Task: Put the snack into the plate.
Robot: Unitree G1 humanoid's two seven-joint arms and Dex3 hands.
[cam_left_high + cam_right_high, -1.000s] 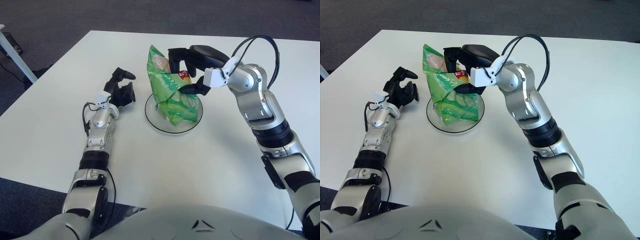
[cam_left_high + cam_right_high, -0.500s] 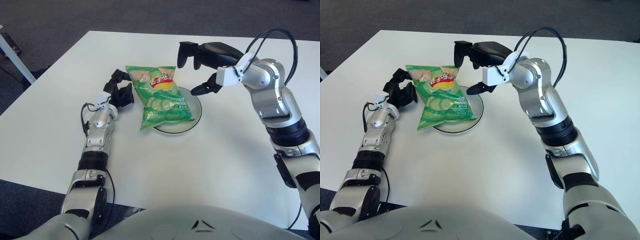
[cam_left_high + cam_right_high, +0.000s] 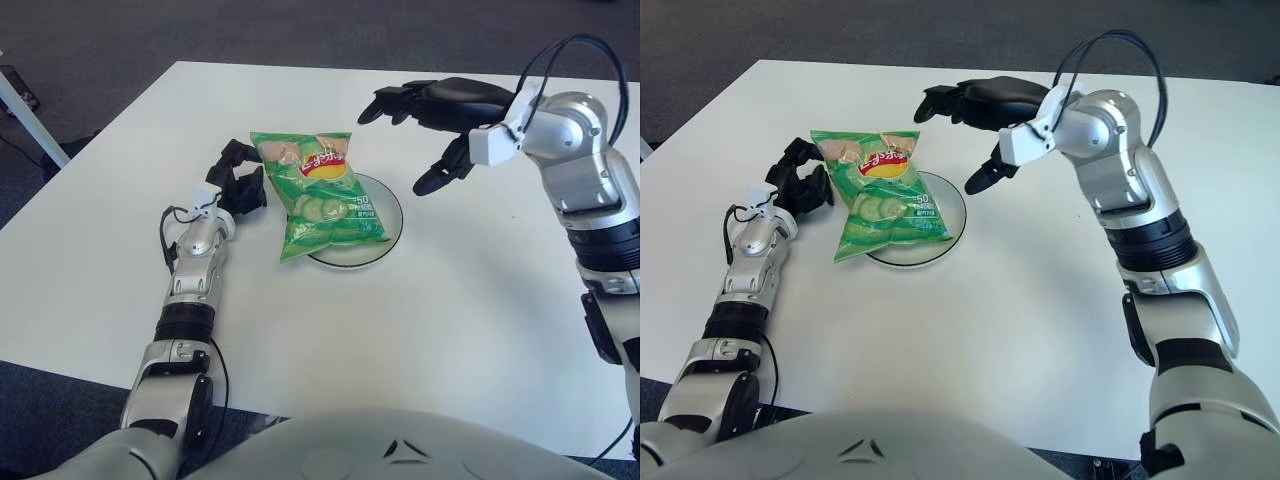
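– Since a moment ago, what moved?
– Only the right hand (image 3: 440, 120): it has drawn back from the plate (image 3: 392, 222), fingers spread, holding nothing.
– And the snack bag (image 3: 318, 192)?
– Flat, face up, long axis running away from the robot, overhanging the plate's left rim.
– Left hand (image 3: 238, 181)?
– Just left of the bag, fingers curled, gripping nothing.

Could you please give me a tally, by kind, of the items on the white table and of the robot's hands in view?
Green chip bag: 1, lying flat, partly on the plate
Clear glass plate: 1
Robot hands: 2, left hand by the bag's left edge, right hand open, up and to the plate's right
Total: 4
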